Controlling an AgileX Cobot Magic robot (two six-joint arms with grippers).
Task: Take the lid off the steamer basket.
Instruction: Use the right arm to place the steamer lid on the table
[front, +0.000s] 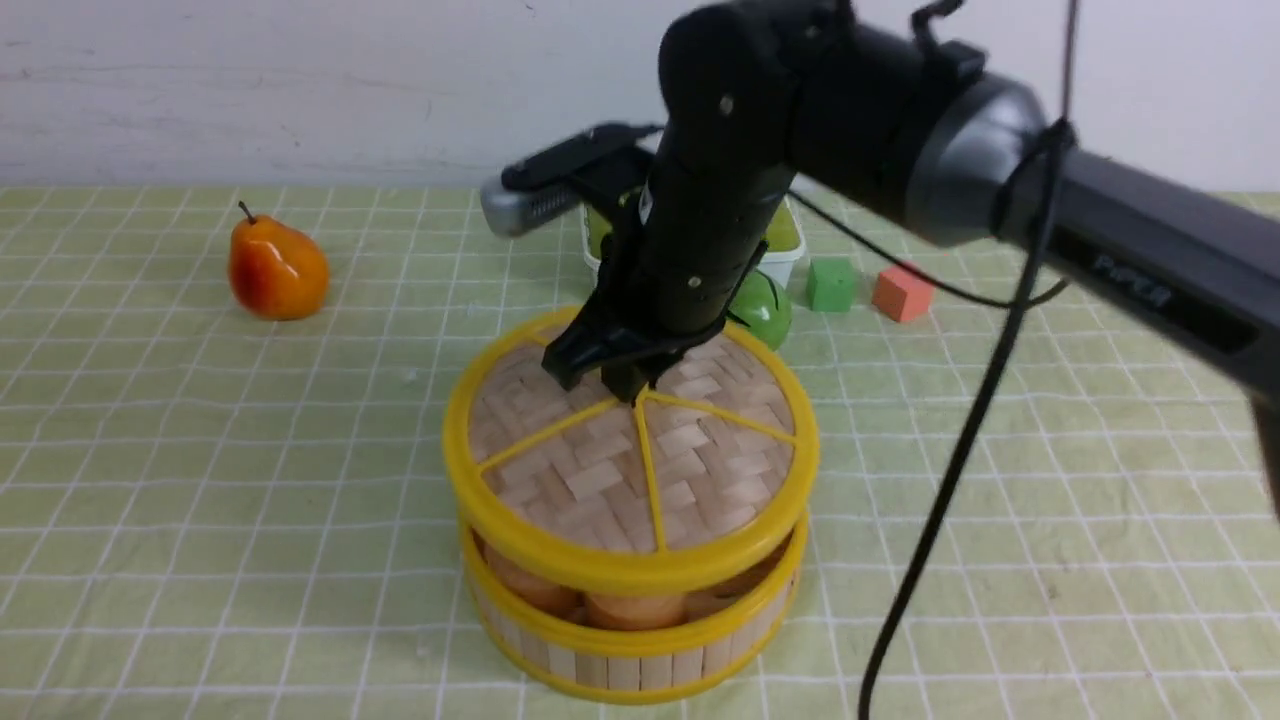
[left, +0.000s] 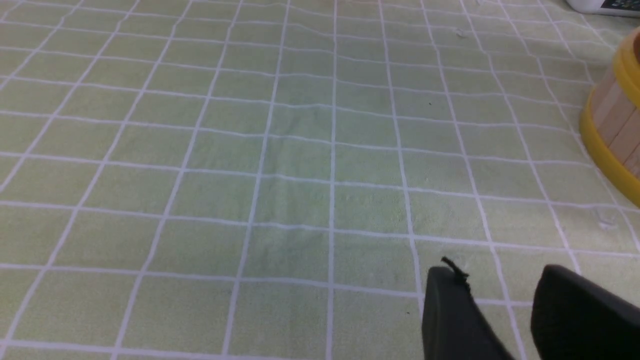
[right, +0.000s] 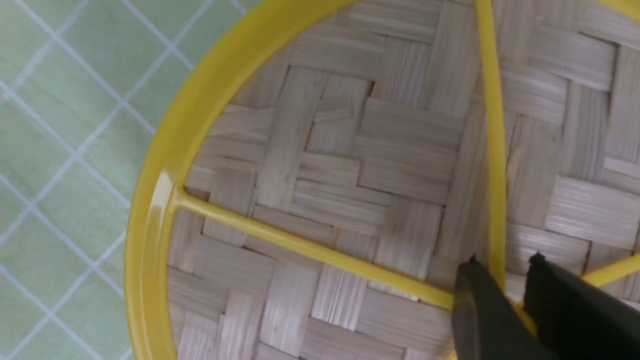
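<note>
Light was even and soft in all three views, coming from overhead, so you got only faint shadows with soft edges.

Front view:
- Bright but slightly washed out, and the tablecloth was pale.
- The gap between the lid and the steamer basket at 6 o'clock sat in shade.
- The right arm at 3 o'clock was out of focus near the lens, and its black casing gave you little detail.
- A small sheen showed on the pear at 9 o'clock.

Right wrist view:
- The weave was fairly sharp.
- A white glare streak lay on the lid's yellow rim.
- The right gripper was a blurred black shape.

Left wrist view:
- Flat and low in contrast.
- The left gripper was dark and soft.
</note>
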